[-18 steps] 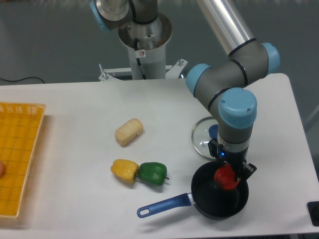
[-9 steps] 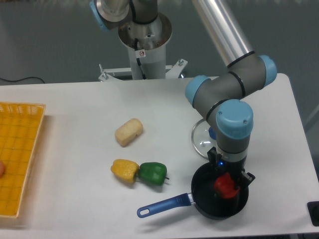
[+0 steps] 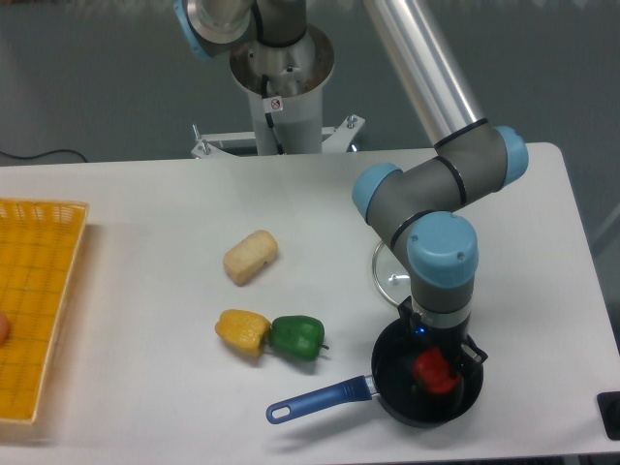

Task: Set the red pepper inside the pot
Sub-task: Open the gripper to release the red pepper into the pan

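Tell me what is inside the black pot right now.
The red pepper sits low inside the pot, with the end effector around it. The arm hides whether the pepper touches the bottom.

Desk (image 3: 145, 203) carries: yellow pepper (image 3: 242, 330) touching green pepper (image 3: 296, 337); tan bread roll; yellow basket (image 3: 34, 300); glass lid (image 3: 387, 269).

Red pepper (image 3: 435, 372) — small, glossy, inside pot (image 3: 397, 399) — black, shallow, blue handle pointing left.
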You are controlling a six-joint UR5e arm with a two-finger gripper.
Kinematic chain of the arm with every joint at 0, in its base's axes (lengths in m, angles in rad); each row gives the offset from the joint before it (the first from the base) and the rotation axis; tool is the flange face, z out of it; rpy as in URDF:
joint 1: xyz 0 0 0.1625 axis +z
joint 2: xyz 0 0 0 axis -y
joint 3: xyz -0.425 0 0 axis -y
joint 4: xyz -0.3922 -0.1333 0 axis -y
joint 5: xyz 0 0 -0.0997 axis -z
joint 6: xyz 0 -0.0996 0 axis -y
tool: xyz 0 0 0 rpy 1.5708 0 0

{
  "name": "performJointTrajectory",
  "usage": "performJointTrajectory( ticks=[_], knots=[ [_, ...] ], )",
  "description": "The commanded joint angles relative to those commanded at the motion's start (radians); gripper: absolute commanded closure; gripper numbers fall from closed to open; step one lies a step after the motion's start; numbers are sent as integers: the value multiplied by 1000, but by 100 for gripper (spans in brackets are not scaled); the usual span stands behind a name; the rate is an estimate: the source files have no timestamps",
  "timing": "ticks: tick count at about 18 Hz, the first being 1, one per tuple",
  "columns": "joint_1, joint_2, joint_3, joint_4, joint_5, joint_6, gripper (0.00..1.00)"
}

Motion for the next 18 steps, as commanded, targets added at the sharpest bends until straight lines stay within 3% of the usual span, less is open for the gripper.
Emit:
performJointTrajectory(
  ticks=[7,18],
  knots=[
    [0,0,-8,12,2,2,64],
    [-2,0,-15,26,2,2,51]
  ],
)
